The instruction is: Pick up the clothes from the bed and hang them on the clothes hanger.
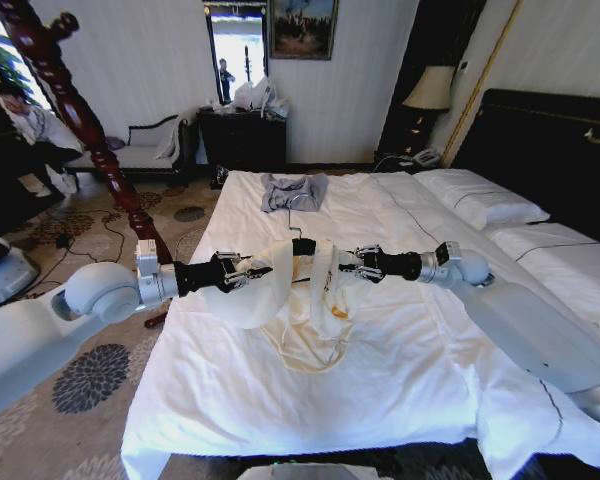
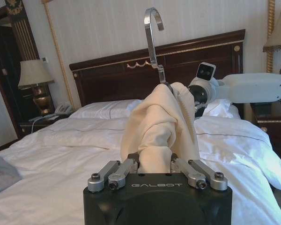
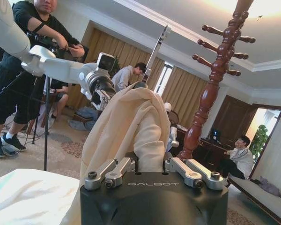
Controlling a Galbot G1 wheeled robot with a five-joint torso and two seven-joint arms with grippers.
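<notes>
Above the bed (image 1: 400, 370), your left gripper (image 1: 242, 272) and right gripper (image 1: 352, 265) each clamp the cream clothes (image 1: 290, 290), already draped over the clothes hanger (image 2: 152, 37), with its lower hem hanging toward the duvet.

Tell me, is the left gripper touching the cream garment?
Touching. In the left wrist view the left gripper is closed on a fold of the cream garment; the fabric runs straight between its fingers.
</notes>
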